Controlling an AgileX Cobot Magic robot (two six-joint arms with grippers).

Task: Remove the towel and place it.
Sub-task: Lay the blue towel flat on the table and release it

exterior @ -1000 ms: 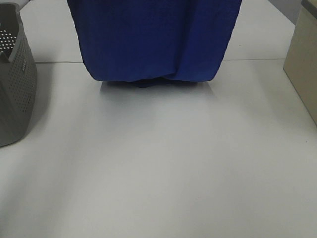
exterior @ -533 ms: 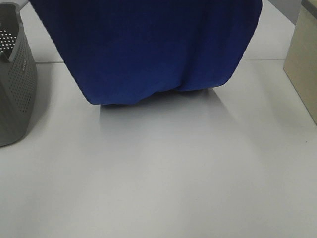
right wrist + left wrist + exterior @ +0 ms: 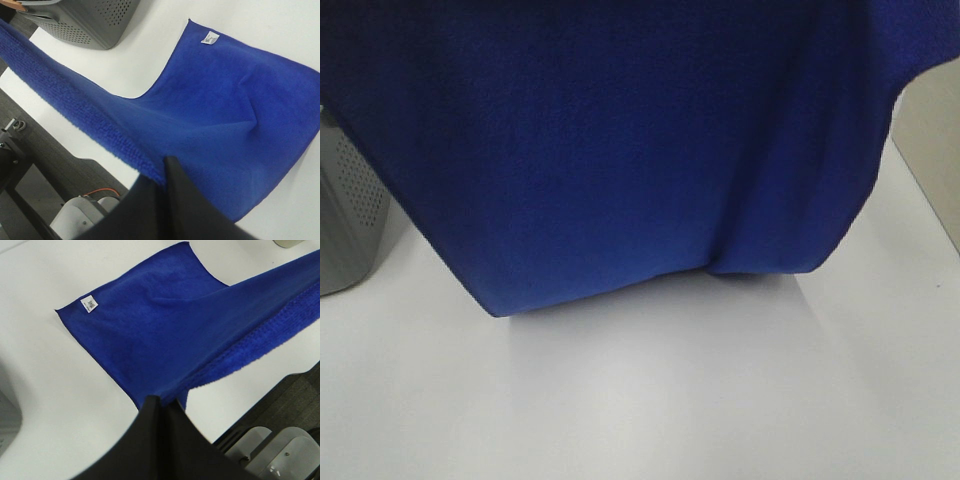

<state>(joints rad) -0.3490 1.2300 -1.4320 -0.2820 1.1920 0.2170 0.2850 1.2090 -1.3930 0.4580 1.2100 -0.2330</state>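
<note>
Nearest you, the left claw [image 3: 159, 402] and the right claw [image 3: 167, 167] each pinch the towel's upper hem, jaws closed tight on the cloth. The towel [image 3: 620, 150] hangs stretched between them, its far end lying flat on the white table [image 3: 670, 410], white tag [image 3: 89, 303] at one corner. Beyond, on the left side, stands a grey perforated basket [image 3: 350, 230].

You're looking at a towel [image 3: 620, 150] that's solid royal blue, no print, w/ a small white tag [image 3: 89, 303]; its dark marks are too small to read. Table [image 3: 670, 400] is plain white. Basket [image 3: 85, 20] is grey w/ rows of small dot holes. Box [image 3: 932, 130] is beige. Left gripper [image 3: 161, 402] & right gripper [image 3: 161, 172] are black.
</note>
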